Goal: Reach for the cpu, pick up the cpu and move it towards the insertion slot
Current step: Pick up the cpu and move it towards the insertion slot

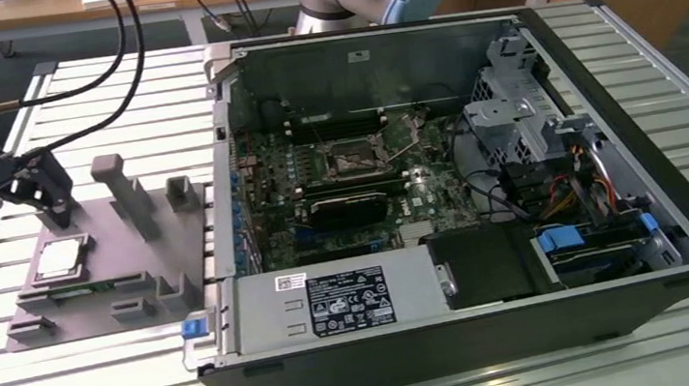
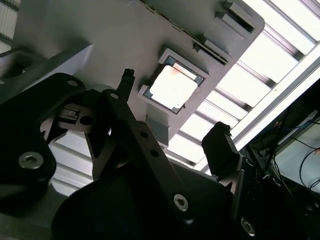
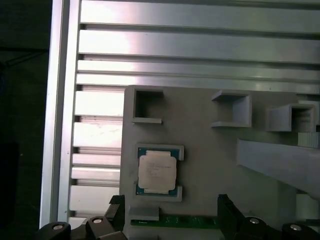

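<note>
The cpu is a small silvery square chip lying flat in a recess of the grey fixture plate at the exterior view's left. My gripper hangs just above the plate, slightly behind the cpu, open and holding nothing. In the first wrist view the cpu lies ahead of my gripper, its dark fingertips spread wider than the chip. The second wrist view shows the cpu beyond my open gripper. The insertion slot sits on the green motherboard inside the open computer case, far to the right of my gripper.
Upright grey blocks stand on the fixture plate to the right of my gripper. The computer case wall rises between plate and motherboard. Black cables hang over the slatted metal table. A power supply fills the case's front.
</note>
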`<act>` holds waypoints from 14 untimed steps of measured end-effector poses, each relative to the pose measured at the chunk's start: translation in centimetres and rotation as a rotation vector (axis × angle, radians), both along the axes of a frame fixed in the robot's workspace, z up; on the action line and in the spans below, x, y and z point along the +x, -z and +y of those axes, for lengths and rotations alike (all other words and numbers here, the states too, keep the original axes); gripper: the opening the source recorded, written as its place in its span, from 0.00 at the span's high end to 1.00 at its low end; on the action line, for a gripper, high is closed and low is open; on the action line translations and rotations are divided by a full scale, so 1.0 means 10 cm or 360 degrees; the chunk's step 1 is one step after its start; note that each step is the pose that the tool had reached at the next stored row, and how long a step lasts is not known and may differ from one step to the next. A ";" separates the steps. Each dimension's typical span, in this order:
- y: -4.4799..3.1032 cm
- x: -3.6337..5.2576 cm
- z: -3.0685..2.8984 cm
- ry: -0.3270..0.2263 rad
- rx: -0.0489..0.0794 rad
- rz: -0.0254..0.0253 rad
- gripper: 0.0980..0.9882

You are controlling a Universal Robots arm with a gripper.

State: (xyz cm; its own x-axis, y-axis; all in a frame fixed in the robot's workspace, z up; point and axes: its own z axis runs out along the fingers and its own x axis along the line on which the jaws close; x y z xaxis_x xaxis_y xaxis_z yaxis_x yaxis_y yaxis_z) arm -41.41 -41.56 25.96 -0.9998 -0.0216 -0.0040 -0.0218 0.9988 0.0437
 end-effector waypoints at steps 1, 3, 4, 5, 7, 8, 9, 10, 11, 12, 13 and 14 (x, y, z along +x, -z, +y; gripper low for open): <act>0.015 -0.006 0.000 0.0000 0.0000 -0.00013 0.19; 0.052 -0.024 0.000 0.0002 0.0000 -0.00020 0.19; 0.067 -0.035 0.000 0.0003 0.0000 -0.00024 0.19; 0.082 -0.048 0.000 0.0006 0.0000 -0.00027 0.19; 0.116 -0.060 0.000 0.0023 0.0000 -0.00032 0.19; 0.132 -0.060 0.000 0.0034 0.0000 -0.00029 0.19; 0.151 -0.061 0.000 0.0045 0.0000 -0.00026 0.19; 0.170 -0.062 0.001 0.0047 0.0000 -0.00028 0.19; 0.188 -0.062 0.001 0.0047 0.0000 -0.00028 0.19; 0.206 -0.063 0.001 0.0047 0.0000 -0.00029 0.19; 0.224 -0.063 0.001 0.0047 0.0000 -0.00029 0.19; 0.242 -0.063 0.001 0.0047 0.0000 -0.00030 0.19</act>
State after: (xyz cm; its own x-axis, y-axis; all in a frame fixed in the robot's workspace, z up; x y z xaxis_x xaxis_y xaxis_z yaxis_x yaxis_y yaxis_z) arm -42.05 -41.55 23.54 -1.0000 0.0080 -0.0059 0.0078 0.9990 0.0435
